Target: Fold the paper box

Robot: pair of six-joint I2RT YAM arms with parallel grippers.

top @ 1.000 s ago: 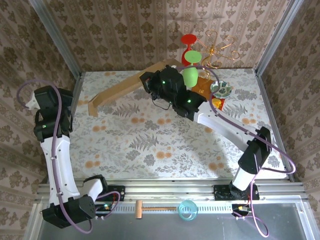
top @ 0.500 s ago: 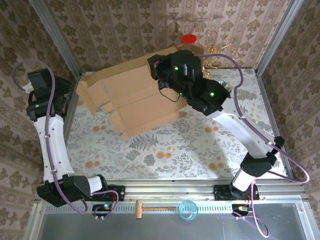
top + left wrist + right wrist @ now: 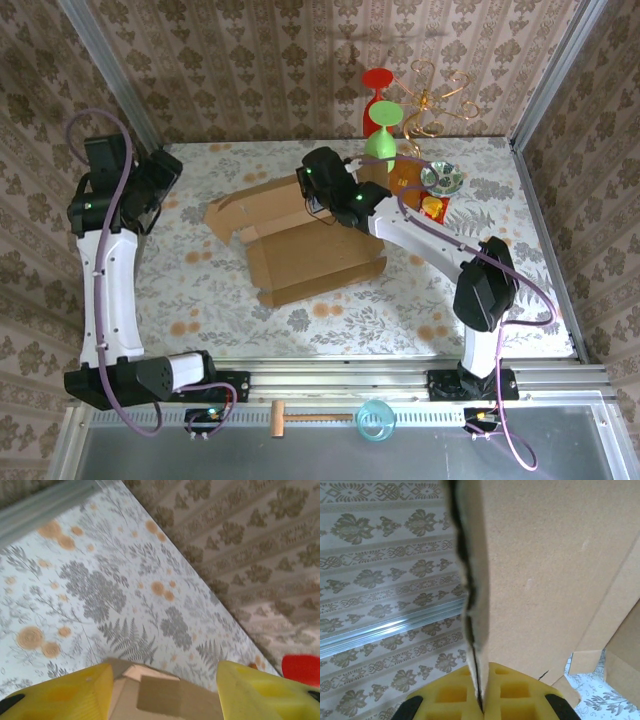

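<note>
Top view
- Right pincer (image 3: 318, 200): down on the far rim of the paper box (image 3: 310, 250); its wrist hides the grip from here.
- Box position: spreads away from that pincer toward the near table edge, partly folded, with one flap reaching leftward.
- Left pincer (image 3: 168, 168): apart from the box; the left flap lies ahead of it and to its right.
- Risk: a green goblet (image 3: 381, 145) and a red goblet (image 3: 378, 80) stand just behind the right pincer, so a wide swing of the panel could topple them.

Left wrist view
- Left pincer (image 3: 165, 667): spread wide, holding nothing.
- Box (image 3: 160, 697): a corner shows low between the fingers, apparently untouched.
- Risk: closing from here would catch nothing, as the box is still out of reach.

Right wrist view
- Right pincer (image 3: 480, 696): pads pressed together on a thin cardboard edge.
- Box (image 3: 545, 570): the panel rises straight out of the pads, its edge ragged there.
- Risk: a one-point edge grip may let the sheet pivot, slip out or crush.
</note>
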